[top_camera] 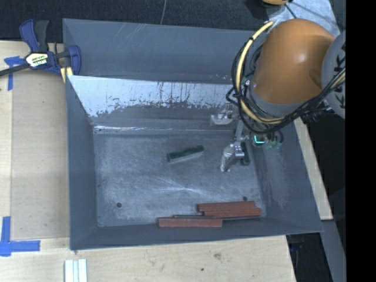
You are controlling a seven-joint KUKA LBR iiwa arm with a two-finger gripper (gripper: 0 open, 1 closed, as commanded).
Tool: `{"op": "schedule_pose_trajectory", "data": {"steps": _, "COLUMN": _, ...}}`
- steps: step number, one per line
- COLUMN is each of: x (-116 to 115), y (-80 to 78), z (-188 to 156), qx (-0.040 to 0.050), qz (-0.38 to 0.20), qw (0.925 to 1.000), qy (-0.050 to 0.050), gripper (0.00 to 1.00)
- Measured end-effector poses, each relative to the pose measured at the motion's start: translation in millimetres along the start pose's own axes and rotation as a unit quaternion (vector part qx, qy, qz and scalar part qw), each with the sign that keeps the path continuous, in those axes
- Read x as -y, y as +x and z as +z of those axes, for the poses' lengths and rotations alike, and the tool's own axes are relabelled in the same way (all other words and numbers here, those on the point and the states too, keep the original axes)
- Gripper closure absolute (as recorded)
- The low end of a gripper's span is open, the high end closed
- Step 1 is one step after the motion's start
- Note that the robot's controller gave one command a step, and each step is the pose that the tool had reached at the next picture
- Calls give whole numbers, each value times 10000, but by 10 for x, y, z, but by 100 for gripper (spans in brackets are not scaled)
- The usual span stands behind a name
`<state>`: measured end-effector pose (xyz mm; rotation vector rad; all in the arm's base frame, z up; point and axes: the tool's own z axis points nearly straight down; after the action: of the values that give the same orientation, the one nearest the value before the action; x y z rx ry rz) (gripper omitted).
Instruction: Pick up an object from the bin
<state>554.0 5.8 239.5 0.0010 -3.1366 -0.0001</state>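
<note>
Camera view: the arm's orange cover [294, 57] hangs over the bin's [82, 157] right wall, with the hand [231, 158] low over the floor; I cannot tell its opening. A dark green stick [185, 154] lies near, to its left. Two reddish-brown bars [229, 209] lie along the near edge.

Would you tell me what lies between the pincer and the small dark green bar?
Nothing: in the camera view, bare grey bin floor separates pincer and green bar.
</note>
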Motion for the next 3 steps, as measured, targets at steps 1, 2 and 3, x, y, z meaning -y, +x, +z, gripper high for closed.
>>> {"op": "schedule_pose_trajectory", "data": {"steps": 1, "x": 0, "y": -15, "z": -45, "qx": 44, "qz": 0, "qw": 10000, "qy": 0, "gripper": 0}}
{"op": "schedule_pose_trajectory", "data": {"steps": 2, "x": -438, "y": -482, "z": 1448, "qx": 96, "qz": -222, "qw": 9997, "qy": 0, "gripper": 100}}
{"op": "schedule_pose_trajectory", "data": {"steps": 3, "x": -438, "y": -482, "z": 1450, "qx": 95, "qz": -221, "qw": 9997, "qy": 0, "gripper": 100}}
